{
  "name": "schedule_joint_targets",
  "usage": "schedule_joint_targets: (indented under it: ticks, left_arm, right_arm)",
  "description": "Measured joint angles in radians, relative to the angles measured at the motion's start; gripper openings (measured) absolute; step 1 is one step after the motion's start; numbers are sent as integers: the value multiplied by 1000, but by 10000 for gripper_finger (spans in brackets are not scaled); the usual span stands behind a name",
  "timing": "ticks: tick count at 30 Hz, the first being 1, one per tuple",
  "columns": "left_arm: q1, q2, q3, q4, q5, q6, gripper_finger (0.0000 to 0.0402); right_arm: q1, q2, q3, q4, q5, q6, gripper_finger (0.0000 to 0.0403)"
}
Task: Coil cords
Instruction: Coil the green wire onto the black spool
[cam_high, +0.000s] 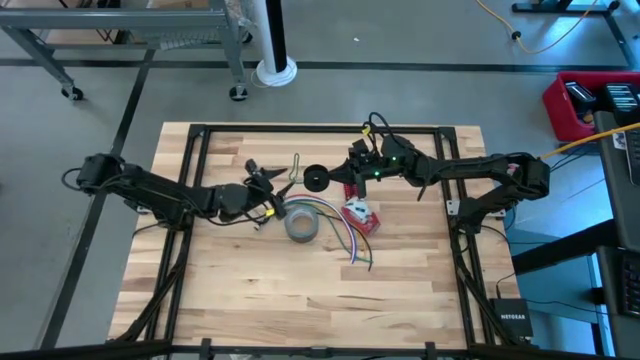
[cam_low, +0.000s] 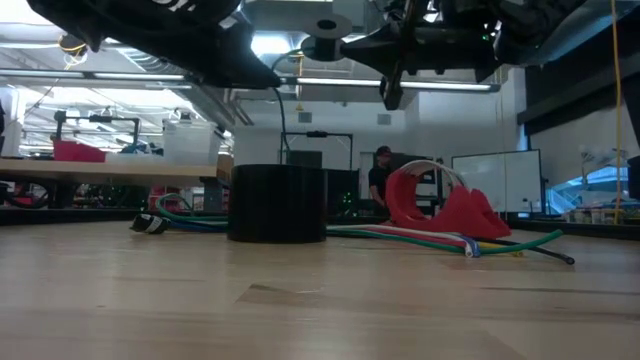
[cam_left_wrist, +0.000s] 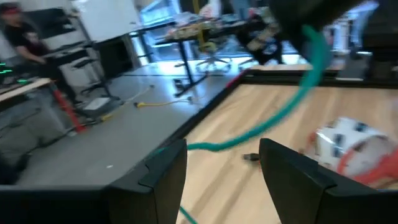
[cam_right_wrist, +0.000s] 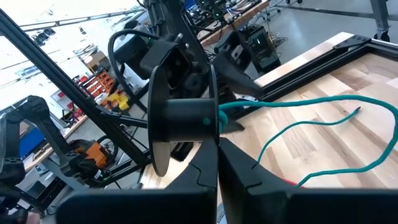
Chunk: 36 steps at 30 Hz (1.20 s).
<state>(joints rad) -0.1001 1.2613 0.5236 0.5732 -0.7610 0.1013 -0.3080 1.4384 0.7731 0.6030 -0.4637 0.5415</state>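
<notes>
two dark jointed arms, black cables trailing along them; green lights glow on the right arm's wrist; claw fingers black, flat-sided.

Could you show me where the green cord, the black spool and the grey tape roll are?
green cord (cam_right_wrist: 311, 102): right wrist view, on its curved middle stretch.
black spool (cam_right_wrist: 180, 118): right wrist view, on the hub between its two flanges.
grey tape roll (cam_high: 302, 222): high view, on its outer ring.

The table is pale wood in smooth butcher-block strips, edged by a matt black metal frame. Near the frame, a smooth green cord (rubbery-looking) meets a black plastic spool.
</notes>
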Motion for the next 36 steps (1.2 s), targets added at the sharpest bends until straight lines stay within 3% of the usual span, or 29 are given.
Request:
schedule_joint_targets:
  ticks: [17,27,31,36]
  left_arm:
    - [64,0,0,37,48,-19,194]
    - [68,0,1,121,49,51,193]
    - [71,0,1,116,49,41,170]
    - [71,0,1,116,49,41,106]
  right_arm:
    - [1,0,0,82,-65,15,3]
    - [1,0,0,91,-72,15,3]
    - [1,0,0,93,-72,25,3]
    - [1,0,0,103,-72,37,3]
